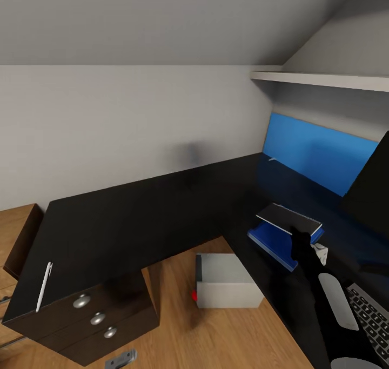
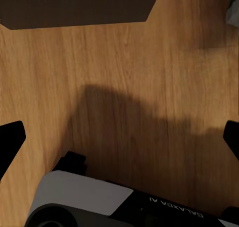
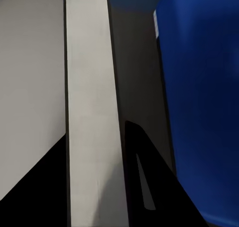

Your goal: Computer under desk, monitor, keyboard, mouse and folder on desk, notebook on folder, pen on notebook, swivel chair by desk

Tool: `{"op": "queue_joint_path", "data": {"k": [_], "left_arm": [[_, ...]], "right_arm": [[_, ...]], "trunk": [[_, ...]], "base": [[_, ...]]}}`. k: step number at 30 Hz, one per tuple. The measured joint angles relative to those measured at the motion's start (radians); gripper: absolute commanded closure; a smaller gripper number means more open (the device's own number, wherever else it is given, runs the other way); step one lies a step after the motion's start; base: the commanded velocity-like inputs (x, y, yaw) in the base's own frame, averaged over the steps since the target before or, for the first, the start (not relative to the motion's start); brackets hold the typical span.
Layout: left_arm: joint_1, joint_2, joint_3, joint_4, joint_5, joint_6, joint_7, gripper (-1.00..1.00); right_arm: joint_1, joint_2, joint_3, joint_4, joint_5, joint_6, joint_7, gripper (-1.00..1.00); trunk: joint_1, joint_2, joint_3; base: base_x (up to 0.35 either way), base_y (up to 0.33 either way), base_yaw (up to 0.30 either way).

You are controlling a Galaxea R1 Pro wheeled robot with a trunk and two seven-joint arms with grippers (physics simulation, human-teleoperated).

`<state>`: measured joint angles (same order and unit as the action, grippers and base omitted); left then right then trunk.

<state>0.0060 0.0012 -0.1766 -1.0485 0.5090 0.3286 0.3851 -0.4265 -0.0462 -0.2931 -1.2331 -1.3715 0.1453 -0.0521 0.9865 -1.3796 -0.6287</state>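
— One notebook (image 1: pixel 288 219), dark grey and thin, sat tilted over the blue folder (image 1: pixel 275 243) at the right of the head view, on the black desk (image 1: pixel 135 212).

— And the arm?

— The right gripper (image 1: pixel 300 238) reached up from the lower right, clamped on the notebook's near edge. The keyboard (image 1: pixel 373 317) lay beside its forearm.

— The pen (image 1: pixel 44 286)?

— White, lower left, on the desk's end.

— The other hand?

— Left gripper (image 2: pixel 119 137) over wood floor, fingers (image 2: pixel 11 137) wide apart.
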Motion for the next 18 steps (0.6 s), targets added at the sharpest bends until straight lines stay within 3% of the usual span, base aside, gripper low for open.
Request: {"op": "queue_joint_path", "data": {"k": [18], "left_arm": [[0.000, 0.000, -0.001, 0.000, 0.000, -0.006, 0.000, -1.00]], "right_arm": [[0.000, -0.001, 0.000, 0.000, 0.000, -0.003, 0.000, 1.00]], "trunk": [[0.000, 0.000, 0.000]], "base": [[0.006, 0.005, 0.000]]}}
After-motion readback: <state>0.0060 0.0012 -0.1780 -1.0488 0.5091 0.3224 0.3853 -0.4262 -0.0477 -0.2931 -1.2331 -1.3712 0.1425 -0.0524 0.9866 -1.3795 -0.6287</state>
